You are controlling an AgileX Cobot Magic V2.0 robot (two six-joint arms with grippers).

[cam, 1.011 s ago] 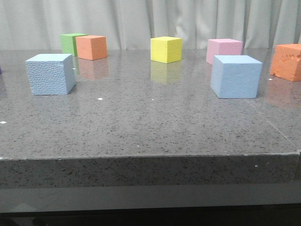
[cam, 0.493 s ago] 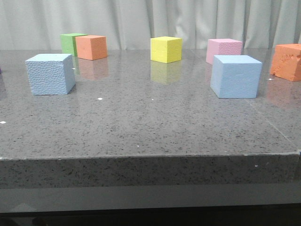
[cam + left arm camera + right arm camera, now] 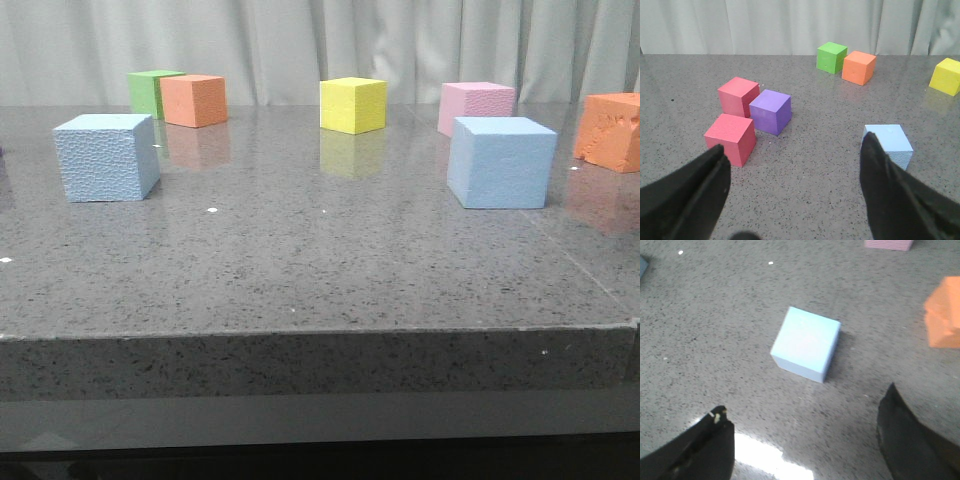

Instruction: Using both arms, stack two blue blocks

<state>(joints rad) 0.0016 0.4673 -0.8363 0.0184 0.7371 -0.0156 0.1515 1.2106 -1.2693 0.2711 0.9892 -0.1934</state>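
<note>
Nearest to me, the grey stone table (image 3: 320,260) is showing its front edge, bare of any arm in the front view. Left gripper (image 3: 792,165): fingers (image 3: 695,185) standing spread wide, pinching nothing, hovering short of the pebbly blue block (image 3: 107,157), which is sitting on the table's left side and is partly hidden behind one finger in the left wrist view (image 3: 890,142). Right gripper (image 3: 805,430): likewise spread and empty, looking down on the smooth blue block (image 3: 501,162), which is resting flat on the table's right side, clear of both fingers (image 3: 805,342). The two blue blocks are lying well apart, neither lifted nor touched. Step in hand, as I am judging it: the approach, the right arm moving in on its own block, the left holding still (nothing of the stacking proper is done yet). Next move calls for a descent that brings the fingers either side of a block, squared to its faces, before closing. Further back: pink cube (image 3: 476,105) just behind the smooth block, torn orange cube (image 3: 610,130) at far right, yellow cube (image 3: 353,104) in the middle, orange cube (image 3: 194,100) and green cube (image 3: 150,92) touching or nearly so at rear left. Grey curtain (image 3: 320,45) is hanging behind all.
</note>
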